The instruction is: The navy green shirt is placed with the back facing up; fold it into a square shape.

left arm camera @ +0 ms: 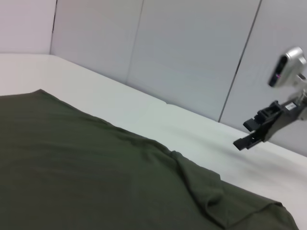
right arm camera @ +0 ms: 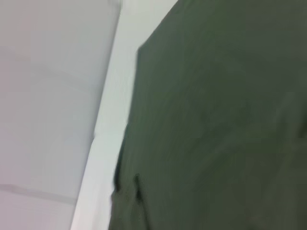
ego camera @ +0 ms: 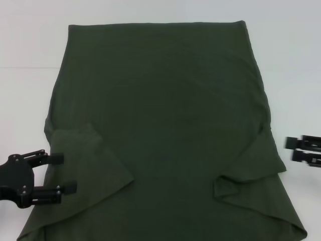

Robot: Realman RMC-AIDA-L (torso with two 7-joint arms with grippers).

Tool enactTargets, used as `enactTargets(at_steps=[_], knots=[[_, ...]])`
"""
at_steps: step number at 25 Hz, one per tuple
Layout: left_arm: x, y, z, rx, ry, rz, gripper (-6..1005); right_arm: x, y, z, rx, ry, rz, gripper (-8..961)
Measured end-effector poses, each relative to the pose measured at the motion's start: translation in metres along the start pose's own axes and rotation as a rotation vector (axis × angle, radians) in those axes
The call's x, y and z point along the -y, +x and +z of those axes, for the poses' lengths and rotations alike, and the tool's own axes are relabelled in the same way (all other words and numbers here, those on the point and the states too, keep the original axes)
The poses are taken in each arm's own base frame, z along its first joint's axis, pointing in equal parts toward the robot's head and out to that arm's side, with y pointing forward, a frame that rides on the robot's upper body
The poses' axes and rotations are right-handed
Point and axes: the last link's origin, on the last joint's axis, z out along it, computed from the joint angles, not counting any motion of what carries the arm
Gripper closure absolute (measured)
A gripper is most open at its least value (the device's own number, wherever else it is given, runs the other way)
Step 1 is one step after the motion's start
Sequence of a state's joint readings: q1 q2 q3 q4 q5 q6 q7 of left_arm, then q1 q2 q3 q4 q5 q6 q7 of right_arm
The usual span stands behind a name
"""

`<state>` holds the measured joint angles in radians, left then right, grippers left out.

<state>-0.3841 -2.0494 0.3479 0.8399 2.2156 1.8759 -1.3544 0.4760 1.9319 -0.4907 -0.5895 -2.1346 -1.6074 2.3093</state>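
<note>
- We see the dark green shirt (ego camera: pixel 160 125) spread plain side up across the white worktop (ego camera: pixel 30 45), both short sleeves already turned inward onto the body.
- We judge the task barely begun: the side and lengthwise folds that would make a square are all still to do (no crease runs down the body yet).
- Our left end effector (ego camera: pixel 62 173) sits at the shirt's near left edge, fingers spread wide, gripping nothing.
- Our right end effector (ego camera: pixel 290 149) hovers just off the right edge, empty, its fingers widely parted.
</note>
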Motion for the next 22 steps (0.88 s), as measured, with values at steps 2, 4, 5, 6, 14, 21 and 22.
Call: enactTargets(at_steps=[2,4,5,6,14,21,22], knots=[[0.000,0.001,0.002,-0.005,-0.003,-0.001,111,0.012,0.003,-0.015,0.055,0.033,0.033,211],[0.000,0.001,0.003,-0.007,-0.005,0.000,111,0.015,0.002,-0.019,0.068,0.045,0.041,205],[-0.001,0.001,0.004,-0.008,-0.006,0.001,111,0.017,0.001,-0.022,0.080,0.057,0.046,202],[0.000,0.002,0.004,-0.008,-0.007,0.002,111,0.019,-0.001,-0.025,0.089,0.067,0.049,199],[0.000,0.003,0.006,-0.010,-0.009,0.005,111,0.017,-0.022,-0.019,0.067,0.141,0.031,150],[0.000,0.002,0.006,-0.009,-0.003,0.001,111,0.014,-0.030,0.003,0.025,0.195,0.002,106],[0.000,0.002,0.005,-0.008,-0.001,0.001,111,0.014,-0.030,0.007,0.019,0.200,-0.002,106]])
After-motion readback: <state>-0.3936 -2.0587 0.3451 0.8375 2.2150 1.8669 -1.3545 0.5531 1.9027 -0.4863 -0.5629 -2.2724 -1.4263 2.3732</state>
